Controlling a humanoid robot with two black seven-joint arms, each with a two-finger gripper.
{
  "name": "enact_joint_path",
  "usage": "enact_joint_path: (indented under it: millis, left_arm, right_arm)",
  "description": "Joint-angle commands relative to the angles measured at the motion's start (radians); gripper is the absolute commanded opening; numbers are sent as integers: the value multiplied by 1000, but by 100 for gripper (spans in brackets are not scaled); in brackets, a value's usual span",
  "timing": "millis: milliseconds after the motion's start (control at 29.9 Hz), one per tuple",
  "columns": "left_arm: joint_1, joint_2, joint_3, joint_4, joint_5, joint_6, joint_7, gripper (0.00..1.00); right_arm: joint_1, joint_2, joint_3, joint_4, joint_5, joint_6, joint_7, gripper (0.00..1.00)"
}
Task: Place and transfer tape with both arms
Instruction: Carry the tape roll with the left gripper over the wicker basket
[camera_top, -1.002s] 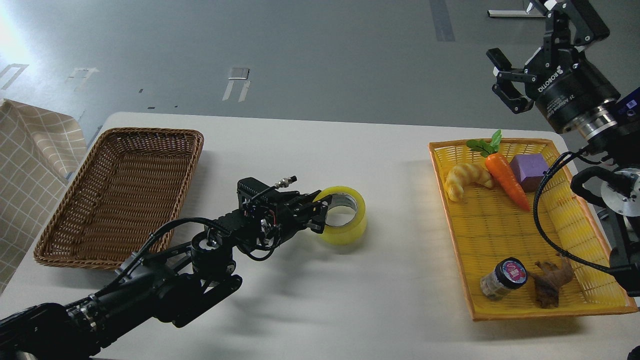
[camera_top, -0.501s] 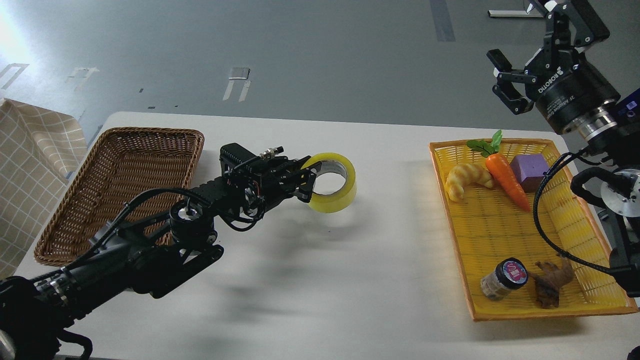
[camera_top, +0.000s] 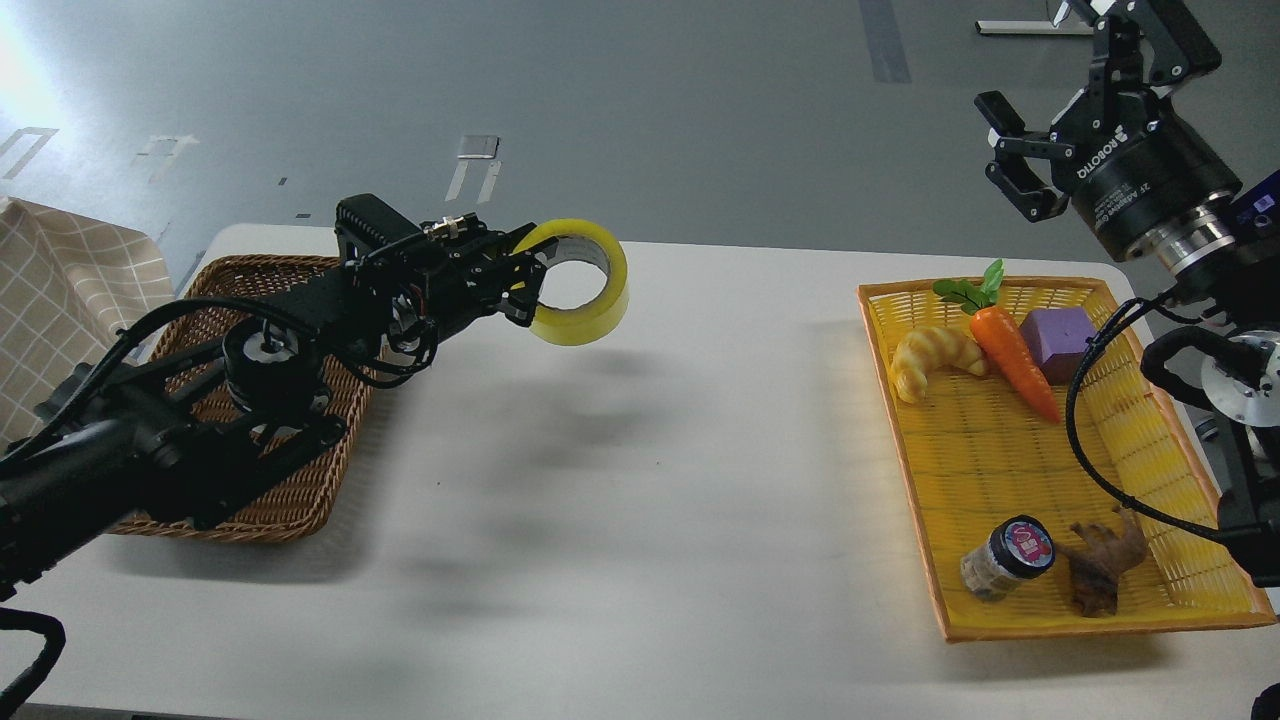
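A roll of yellow packing tape (camera_top: 578, 283) hangs in the air above the white table (camera_top: 640, 500), pinched by its near wall in the left gripper (camera_top: 522, 282), one finger inside the core, so it can likely be carried. To the left of the fingers sits a brown wicker basket (camera_top: 300, 480). Well to their right, the right gripper (camera_top: 1012, 160) hovers with fingers spread, holding nothing, above a yellow tray (camera_top: 1000, 630).

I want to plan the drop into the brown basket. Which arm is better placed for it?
The left. Its gripper is shut on the tape, held above the table just right of the brown basket. The right gripper hangs open, high over the yellow tray.
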Motion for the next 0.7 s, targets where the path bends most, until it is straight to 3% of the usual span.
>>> enact_joint_path:
  millis: [0, 100, 200, 368, 568, 668]
  left_arm:
    - [0, 94, 0, -1, -36, 0, -2, 11]
    - [8, 160, -2, -1, -57, 5, -18, 11]
    - [15, 233, 1, -1, -99, 10, -66, 11]
    - [47, 299, 3, 13, -169, 28, -89, 11]
    - [112, 326, 3, 87, -200, 103, -138, 11]
    - [143, 327, 1, 145, -200, 138, -183, 12]
  right_arm:
    - [2, -2, -1, 0, 0, 0, 0, 100]
    - [-1, -1, -2, 0, 0, 0, 0, 100]
    - [-8, -1, -2, 1, 2, 0, -2, 100]
    - [-10, -1, -5, 1, 0, 0, -2, 100]
    - [-13, -1, -10, 1, 2, 0, -2, 100]
    - [-13, 3, -11, 1, 2, 0, -2, 100]
